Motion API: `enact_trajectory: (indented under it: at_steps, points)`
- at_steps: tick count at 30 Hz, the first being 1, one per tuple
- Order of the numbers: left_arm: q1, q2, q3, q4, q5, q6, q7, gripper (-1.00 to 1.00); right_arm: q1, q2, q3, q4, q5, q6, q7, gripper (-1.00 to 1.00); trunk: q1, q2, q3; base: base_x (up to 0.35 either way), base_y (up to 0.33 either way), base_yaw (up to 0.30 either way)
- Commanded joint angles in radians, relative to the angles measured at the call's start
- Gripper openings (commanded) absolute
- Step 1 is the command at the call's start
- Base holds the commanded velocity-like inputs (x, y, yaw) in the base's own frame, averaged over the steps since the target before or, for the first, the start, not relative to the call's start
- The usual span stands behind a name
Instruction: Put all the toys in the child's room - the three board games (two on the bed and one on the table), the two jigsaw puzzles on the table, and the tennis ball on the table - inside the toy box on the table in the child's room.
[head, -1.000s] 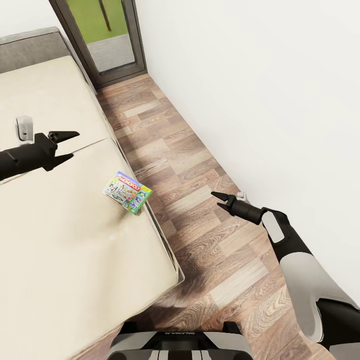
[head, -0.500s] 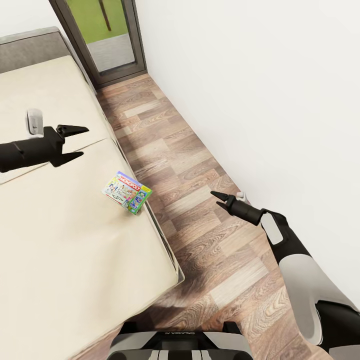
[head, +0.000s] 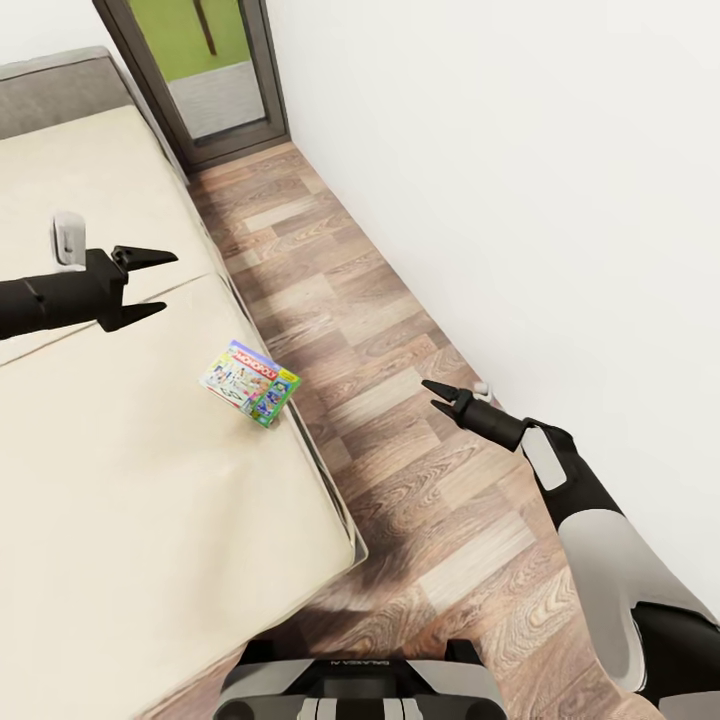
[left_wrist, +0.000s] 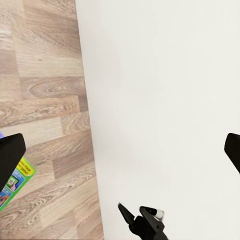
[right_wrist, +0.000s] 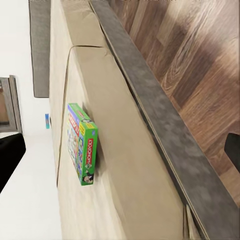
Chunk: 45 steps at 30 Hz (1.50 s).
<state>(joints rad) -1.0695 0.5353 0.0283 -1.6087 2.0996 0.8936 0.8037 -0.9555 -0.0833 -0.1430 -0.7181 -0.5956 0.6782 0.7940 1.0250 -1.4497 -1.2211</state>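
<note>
A colourful Monopoly board game (head: 250, 383) lies on the beige mattress of the bed (head: 120, 480), close to its right edge. My left gripper (head: 156, 283) hovers open over the mattress, up and to the left of the game and apart from it. Over the wood floor to the game's right, my right gripper (head: 434, 395) hangs open and holds nothing. In the right wrist view the game (right_wrist: 82, 145) has a green side, and the grey bed frame (right_wrist: 165, 145) runs beside it. The left wrist view catches a corner of the game (left_wrist: 17, 177) and the right gripper (left_wrist: 131, 214).
A strip of wood-plank floor (head: 380, 330) runs between the bed and a white wall (head: 520, 160). A glass door with a dark frame (head: 215, 70) stands at the far end. The grey headboard (head: 60, 90) is at the back left. My base (head: 360, 690) is at the bottom.
My left gripper has moved up and to the right over the mattress, closer to the game's side. The view has shifted slightly. The right arm and the game have stayed put.
</note>
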Motion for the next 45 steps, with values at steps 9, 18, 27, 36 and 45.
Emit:
enact_trajectory:
  at_steps: [9, 18, 27, 36, 45]
  points:
    - [-0.013, 0.001, 0.000, 0.000, 0.025, 0.001, 0.021, 1.00, -0.001, -0.004, -0.001, 0.000, -0.004, 0.008, 0.008, 1.00, 0.000, 0.000, -0.013, 0.000, 0.000, -0.079]
    - [-0.037, 0.001, -0.002, 0.000, 0.063, 0.001, 0.070, 1.00, -0.006, -0.006, -0.004, 0.008, -0.007, 0.010, 0.011, 1.00, 0.000, 0.000, -0.026, 0.000, 0.000, -0.091]
    - [-0.044, 0.002, 0.000, 0.000, 0.095, 0.001, 0.115, 1.00, -0.011, -0.007, -0.006, 0.013, -0.007, 0.010, 0.012, 1.00, 0.000, 0.000, -0.039, 0.000, 0.000, -0.101]
    - [-0.048, 0.001, 0.002, 0.001, 0.105, 0.000, 0.127, 1.00, -0.014, -0.009, -0.007, 0.014, -0.008, 0.010, 0.013, 1.00, 0.000, 0.000, -0.053, 0.000, 0.000, -0.112]
    - [-0.055, 0.000, 0.002, 0.001, 0.108, -0.001, 0.133, 1.00, -0.016, -0.012, -0.007, 0.015, -0.009, 0.011, 0.013, 1.00, 0.000, 0.000, -0.066, 0.000, 0.000, -0.118]
